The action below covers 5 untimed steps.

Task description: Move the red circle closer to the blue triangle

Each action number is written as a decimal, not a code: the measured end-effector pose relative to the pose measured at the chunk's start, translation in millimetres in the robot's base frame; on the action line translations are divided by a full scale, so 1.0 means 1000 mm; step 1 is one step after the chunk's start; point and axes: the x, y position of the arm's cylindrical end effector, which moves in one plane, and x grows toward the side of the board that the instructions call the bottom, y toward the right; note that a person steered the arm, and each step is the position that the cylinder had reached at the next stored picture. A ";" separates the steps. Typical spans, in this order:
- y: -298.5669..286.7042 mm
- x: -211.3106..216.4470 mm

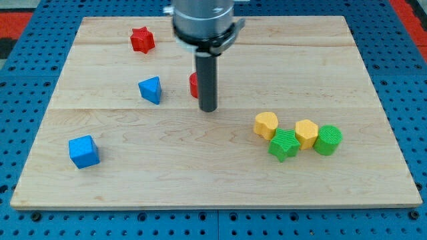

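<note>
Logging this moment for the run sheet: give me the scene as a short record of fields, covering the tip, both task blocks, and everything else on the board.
tip: my tip is just to the view's right of the red circle, slightly below it
red circle: mostly hidden behind the rod
blue triangle: to the view's left of the red circle, apart from it
other blocks: red star; blue cube; two yellow and two green blocks clustered at the view's right

A robotics lab bench: a pale wooden table (220,167) sits on a blue perforated mounting plate (27,87) with regular holes.
</note>
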 end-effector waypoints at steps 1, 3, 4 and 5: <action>-0.001 -0.010; 0.015 -0.035; -0.009 -0.039; -0.058 -0.038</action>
